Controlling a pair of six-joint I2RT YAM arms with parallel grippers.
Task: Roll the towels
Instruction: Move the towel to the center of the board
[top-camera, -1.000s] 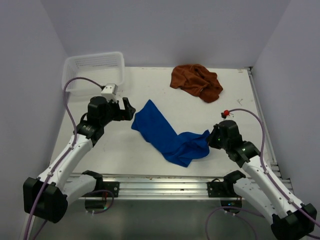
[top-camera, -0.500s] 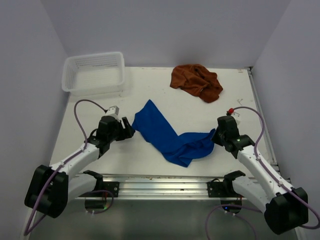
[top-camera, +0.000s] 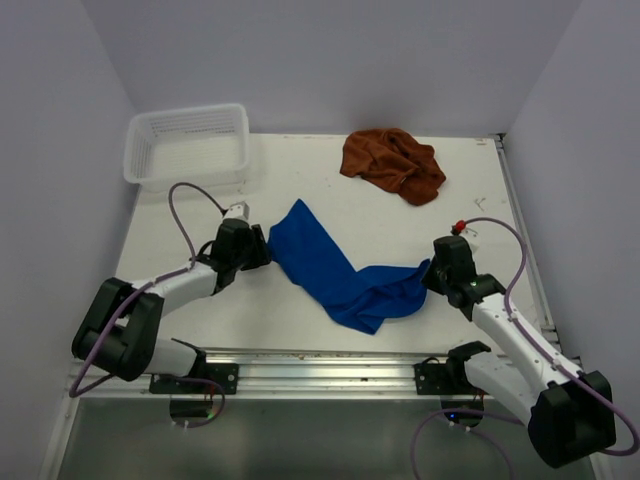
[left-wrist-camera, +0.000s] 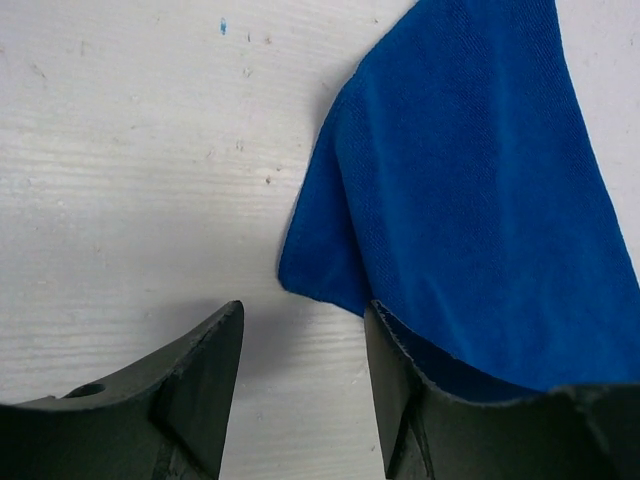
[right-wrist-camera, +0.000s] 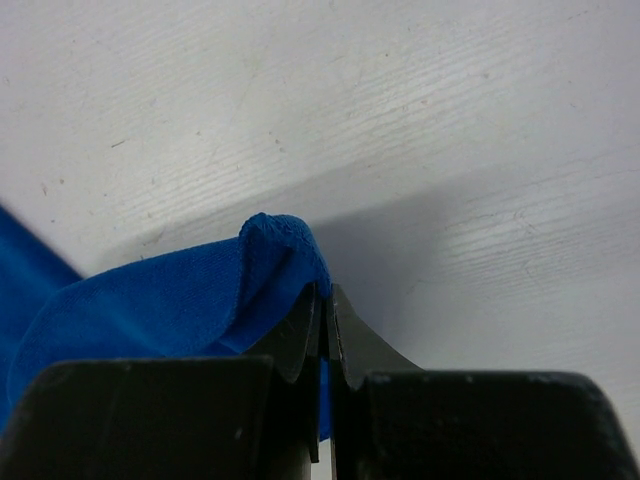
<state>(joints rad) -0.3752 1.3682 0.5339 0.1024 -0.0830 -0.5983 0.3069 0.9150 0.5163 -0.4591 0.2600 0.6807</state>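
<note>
Cloth this thin should be light, limp and a little slippery on the white tabletop. It will likely bunch and fold rather than hold a shape, so corners and hemmed edges look like the surest places to grip.

The blue towel lies in a twisted diagonal band to the right of the basket and nearer the arms than it. The right jaws are fully closed on a pinched fold at the band's end farthest from the basket. The left jaws stand part open at the end nearest the basket. One jaw rests over bare tabletop and the other touches the towel's edge, with the corner just ahead of the gap and nothing clamped yet.

The brown towel sits crumpled about level with the basket, well off to its right, and untouched.
</note>
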